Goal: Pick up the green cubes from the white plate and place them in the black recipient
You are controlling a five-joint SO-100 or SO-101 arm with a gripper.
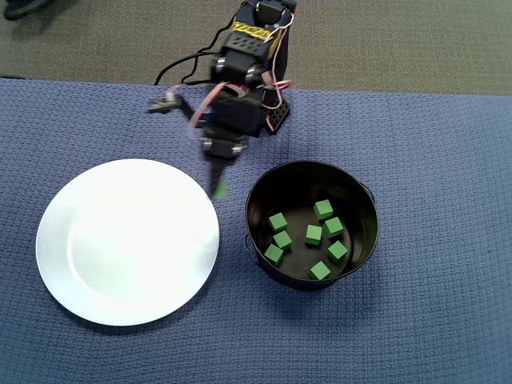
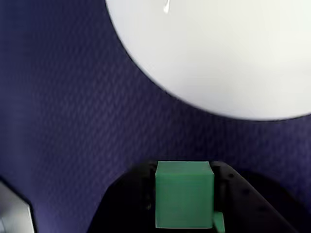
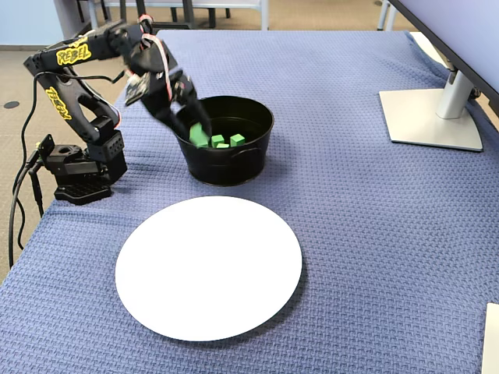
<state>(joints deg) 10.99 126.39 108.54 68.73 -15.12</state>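
Observation:
My gripper (image 1: 218,189) is shut on one green cube (image 2: 184,194), which sits squarely between the black jaws in the wrist view. In the overhead view it hangs over the blue cloth between the white plate (image 1: 128,240) and the black recipient (image 1: 310,163), just off the plate's upper right rim. The fixed view puts the gripper (image 3: 196,134) and its cube (image 3: 199,137) at the left wall of the recipient (image 3: 234,165). Several green cubes (image 1: 313,234) lie on the pot's floor. The plate (image 3: 209,267) is bare, and its edge (image 2: 218,58) fills the upper right of the wrist view.
The arm's base (image 3: 78,167) stands clamped at the cloth's left edge in the fixed view, with cables trailing off it. A monitor stand (image 3: 433,117) sits at the far right. Blue cloth (image 1: 432,320) covers the table around the plate and the pot.

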